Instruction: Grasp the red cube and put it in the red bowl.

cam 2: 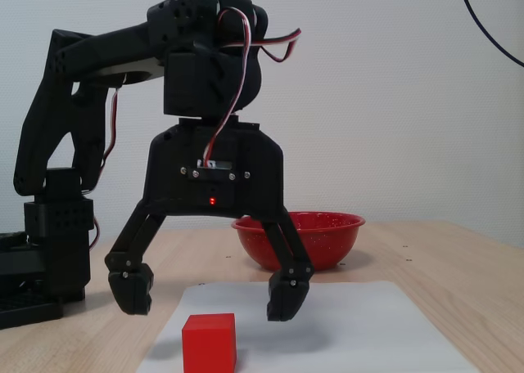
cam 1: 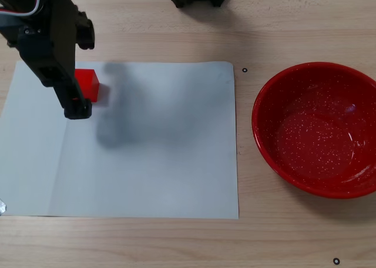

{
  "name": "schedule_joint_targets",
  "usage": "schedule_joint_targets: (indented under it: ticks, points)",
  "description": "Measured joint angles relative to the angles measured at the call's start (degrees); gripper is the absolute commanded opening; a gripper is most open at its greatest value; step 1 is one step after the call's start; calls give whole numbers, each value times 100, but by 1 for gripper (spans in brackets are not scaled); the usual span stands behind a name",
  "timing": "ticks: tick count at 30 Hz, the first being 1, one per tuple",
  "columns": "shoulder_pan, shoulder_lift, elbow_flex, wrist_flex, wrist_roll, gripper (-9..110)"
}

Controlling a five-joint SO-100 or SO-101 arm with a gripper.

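Black hand (cam 2: pixel 211 298) spread wide, holding nothing, above the red cube (cam 2: pixel 210 342)

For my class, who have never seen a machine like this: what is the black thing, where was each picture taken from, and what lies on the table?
The black thing is a small robot arm ending in a two-finger gripper. One fixed view looks down from above; the other looks level across the table.

On the wooden table lies a white paper sheet with a small bright red cube on it. Beside the sheet stands a large glossy red speckled bowl, empty.

The gripper is open, fingers spread, just above the cube. It holds nothing.
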Motion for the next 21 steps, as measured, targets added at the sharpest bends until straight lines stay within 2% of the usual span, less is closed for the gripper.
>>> schedule_joint_targets:
  ticks: [21]
  points:
    - [-114,-536,-114,-439,176,59]
